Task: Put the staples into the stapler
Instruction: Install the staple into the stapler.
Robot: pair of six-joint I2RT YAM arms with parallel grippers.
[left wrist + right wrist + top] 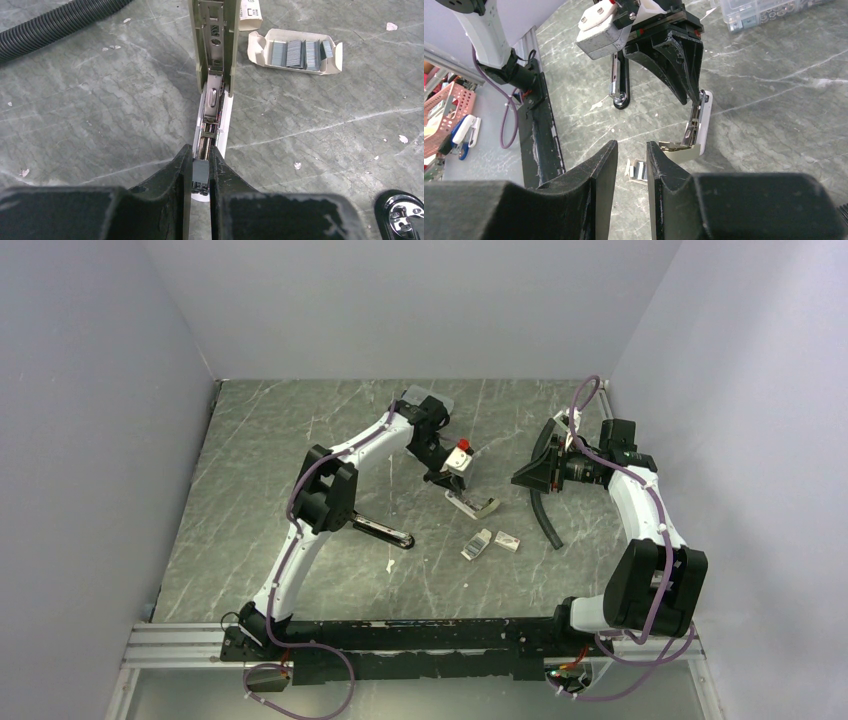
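The stapler (216,55) lies swung open on the table, its olive lid folded back and its metal magazine channel (209,135) bare on a white base. My left gripper (201,150) is shut on a short grey strip of staples (200,172) and holds it right over the near end of the channel. The white cardboard tray (297,52) holds several more strips, and its sleeve (250,12) lies beside it. My right gripper (631,150) is open and empty, hovering to the right of the stapler (700,125). The top view shows the stapler (475,505), left gripper (452,480), right gripper (518,478) and tray (478,543).
A black corrugated hose (545,510) lies right of the stapler. A clear compartment case (425,400) stands at the back. A black and chrome tool (385,530) lies left of the tray. A pink basket (439,115) sits off the table's near edge.
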